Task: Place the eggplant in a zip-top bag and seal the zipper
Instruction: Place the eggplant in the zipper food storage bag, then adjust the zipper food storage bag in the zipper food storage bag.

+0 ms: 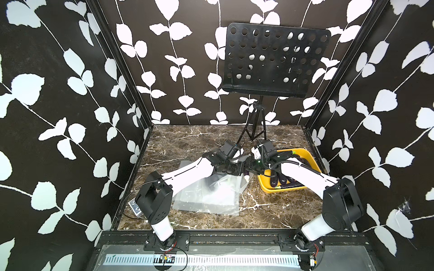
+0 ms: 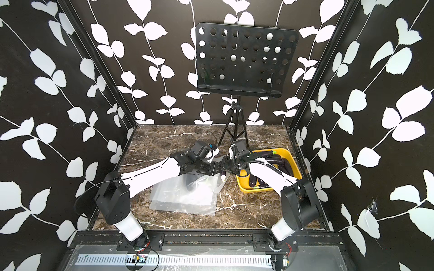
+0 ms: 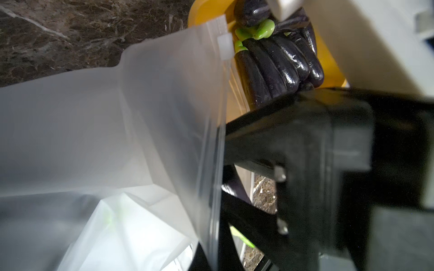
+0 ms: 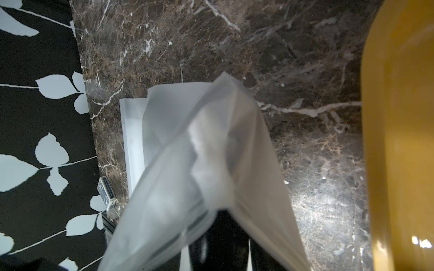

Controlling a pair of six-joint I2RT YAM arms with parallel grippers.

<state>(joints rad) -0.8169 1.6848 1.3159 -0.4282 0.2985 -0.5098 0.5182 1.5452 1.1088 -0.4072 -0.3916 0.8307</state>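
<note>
small box [image 1: 135, 207]: little blue-and-white patterned box at the lower left edge of the brown marble-look tabletop [image 1: 187, 140], well clear of the work. Could be a card pack, but I can't read any print on it.
spare bags [image 1: 204, 206]: flat stack of frosted plastic bags just below the centre of the frame, lying on the table under the action.
held bag: a frosted clear plastic zip-top bag [image 1: 224, 185] is lifted by its rim off that stack. My guess is that's so the mouth gapes toward the other arm.
left gripper [image 1: 238, 168]: clenched, on the bag's rim by the look of it.
right gripper [image 1: 250, 165]: nose right at the bag mouth, centre of frame. Honestly can't tell if its jaws are apart or pinching something.
eggplant: a dark purple eggplant with green stem [image 1: 210, 185] shows as a smudge through the plastic, so I'd say it's inside the bag.
zipper: the white slider [image 3: 225, 45] is parked at one end of the track, upper middle of the left wrist view. Not sealed yet.
tray: yellow plastic tray [image 1: 270, 188] right of centre holding more purple eggplants [image 1: 283, 179], probably kept close for short reaches.
music stand: black perforated metal music stand [image 1: 277, 61] at the back, upper middle.
writing: no readable brands or labels anywhere.
</note>
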